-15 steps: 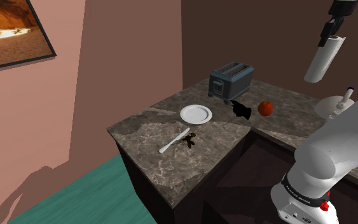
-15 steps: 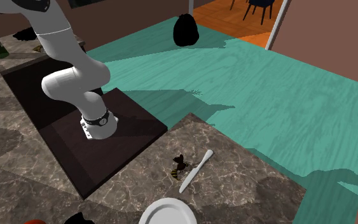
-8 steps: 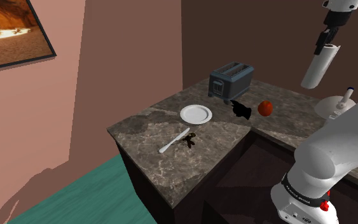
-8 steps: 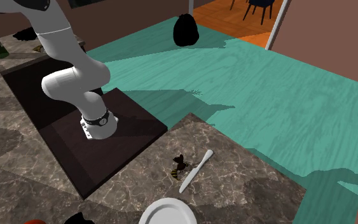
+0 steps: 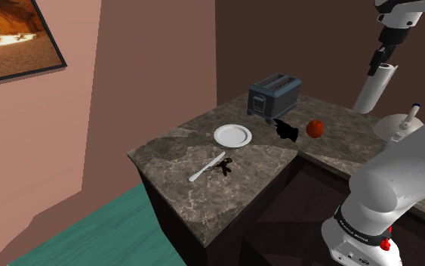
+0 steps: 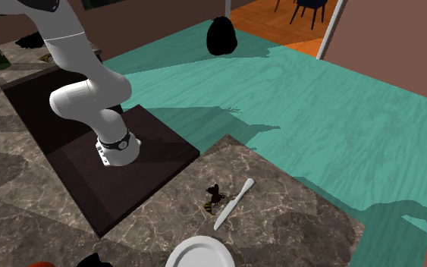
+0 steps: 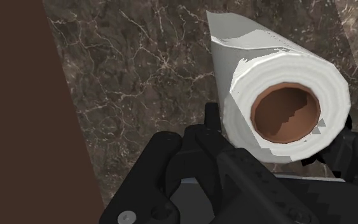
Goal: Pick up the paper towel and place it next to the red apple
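Note:
A white paper towel roll (image 5: 372, 88) hangs tilted in the air above the counter's back right, to the right of the red apple (image 5: 315, 128). My black gripper (image 5: 381, 59) is shut on the roll's upper end. In the wrist view the roll (image 7: 260, 76) with its brown core sits between the fingers (image 7: 212, 122), which clasp it on both sides over dark marble. The apple rests on the marble counter (image 5: 203, 193) beside a black object (image 5: 285, 131).
A grey toaster (image 5: 273, 94) stands behind the apple. A white plate (image 5: 232, 136), a pale knife (image 5: 207, 166) and a small dark object (image 5: 225, 168) lie nearer the counter's front. A white vessel (image 5: 399, 125) stands at the shoulder view's right. Brown walls close the back corner.
My gripper has carried the roll away from the shoulder camera, toward the back wall and lower over the counter. The things on the counter have stayed put.

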Controlling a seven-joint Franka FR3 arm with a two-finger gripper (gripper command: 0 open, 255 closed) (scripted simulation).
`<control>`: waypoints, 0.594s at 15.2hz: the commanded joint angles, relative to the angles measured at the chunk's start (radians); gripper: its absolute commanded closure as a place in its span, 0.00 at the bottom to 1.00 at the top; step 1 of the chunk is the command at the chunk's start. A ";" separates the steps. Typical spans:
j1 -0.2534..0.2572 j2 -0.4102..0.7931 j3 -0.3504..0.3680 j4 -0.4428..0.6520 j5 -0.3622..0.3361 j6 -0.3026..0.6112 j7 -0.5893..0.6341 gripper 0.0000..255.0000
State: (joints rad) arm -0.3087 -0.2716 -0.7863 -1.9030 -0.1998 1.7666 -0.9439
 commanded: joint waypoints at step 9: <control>-0.007 0.000 -0.018 -0.134 -0.009 0.135 0.004 1.00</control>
State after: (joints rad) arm -0.3157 -0.2735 -0.8015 -2.0238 -0.2095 1.8864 -0.9399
